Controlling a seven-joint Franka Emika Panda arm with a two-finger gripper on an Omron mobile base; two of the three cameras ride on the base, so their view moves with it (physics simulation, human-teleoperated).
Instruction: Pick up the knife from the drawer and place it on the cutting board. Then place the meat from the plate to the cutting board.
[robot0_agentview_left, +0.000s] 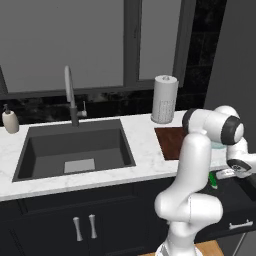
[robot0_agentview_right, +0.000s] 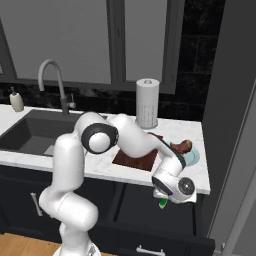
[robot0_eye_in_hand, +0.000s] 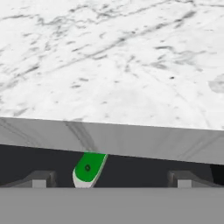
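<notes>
My gripper (robot0_eye_in_hand: 111, 178) stands wide over the open drawer (robot0_agentview_right: 150, 220), holding nothing; the green-handled knife (robot0_eye_in_hand: 89, 169) lies between its fingertips. Pickup in hand: next I descend and close.

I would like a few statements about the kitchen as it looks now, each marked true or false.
1. The drawer is open. True.
2. The knife lies on the board. False: it is below the counter edge, by the drawer.
3. The meat is on the plate. True.
4. The paper towel roll lies in the sink. False: it stands upright on the counter behind the board.
</notes>
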